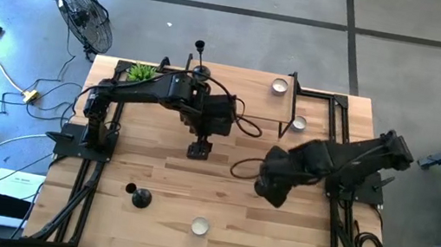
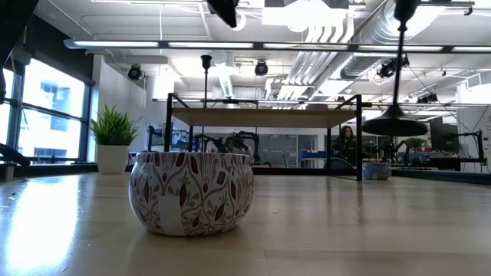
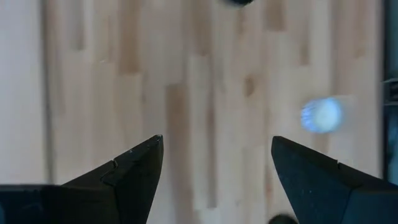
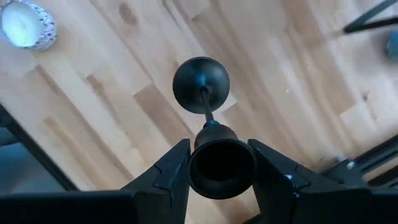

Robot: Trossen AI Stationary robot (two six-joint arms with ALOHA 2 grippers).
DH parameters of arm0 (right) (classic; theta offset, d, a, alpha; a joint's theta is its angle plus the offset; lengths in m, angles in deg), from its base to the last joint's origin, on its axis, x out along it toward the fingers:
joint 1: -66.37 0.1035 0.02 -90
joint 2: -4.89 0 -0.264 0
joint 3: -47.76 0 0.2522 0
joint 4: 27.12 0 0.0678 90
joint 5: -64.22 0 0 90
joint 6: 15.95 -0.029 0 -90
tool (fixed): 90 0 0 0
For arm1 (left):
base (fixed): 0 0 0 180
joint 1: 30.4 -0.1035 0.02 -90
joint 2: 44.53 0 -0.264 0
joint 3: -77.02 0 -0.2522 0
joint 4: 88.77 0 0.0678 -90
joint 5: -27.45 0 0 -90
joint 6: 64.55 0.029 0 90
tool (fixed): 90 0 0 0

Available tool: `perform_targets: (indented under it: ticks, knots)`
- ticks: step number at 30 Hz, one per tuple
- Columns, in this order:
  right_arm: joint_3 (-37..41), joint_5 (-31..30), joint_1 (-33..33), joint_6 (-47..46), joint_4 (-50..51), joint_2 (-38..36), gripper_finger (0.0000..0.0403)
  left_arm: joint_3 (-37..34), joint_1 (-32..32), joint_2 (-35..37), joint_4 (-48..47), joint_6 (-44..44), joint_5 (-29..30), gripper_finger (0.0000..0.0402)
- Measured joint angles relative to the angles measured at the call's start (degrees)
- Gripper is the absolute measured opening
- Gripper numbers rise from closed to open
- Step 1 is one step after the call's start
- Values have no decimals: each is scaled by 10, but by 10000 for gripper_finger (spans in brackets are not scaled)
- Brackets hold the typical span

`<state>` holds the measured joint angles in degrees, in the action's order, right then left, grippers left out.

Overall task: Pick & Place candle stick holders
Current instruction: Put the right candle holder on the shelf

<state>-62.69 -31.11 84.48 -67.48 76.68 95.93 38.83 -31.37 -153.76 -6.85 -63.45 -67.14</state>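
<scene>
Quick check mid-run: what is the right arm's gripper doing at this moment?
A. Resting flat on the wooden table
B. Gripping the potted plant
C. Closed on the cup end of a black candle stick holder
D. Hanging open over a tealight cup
C: the right wrist view shows the right gripper with its jaws pressed on both sides of the black metal candle stick holder, at its top cup.

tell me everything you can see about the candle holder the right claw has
The black candle holder looks like dark metal: a round base, a thin stem and a cup at the top. The right claw is shut on the cup, one finger on each side. The right wrist view looks straight down its length, so it hangs about upright over bare wooden table. The base is clear of the wood, as the low view shows.
</scene>
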Motion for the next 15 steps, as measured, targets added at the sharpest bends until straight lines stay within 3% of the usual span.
perform_targets:
  ticks: [8,15]
  knots:
    - [0,-61,-46,127,-30,0,131,-75,3,0,130,19,-85,294]
    - [0,-92,-55,185,-33,0,131,-118,2,-1,230,42,-111,294]
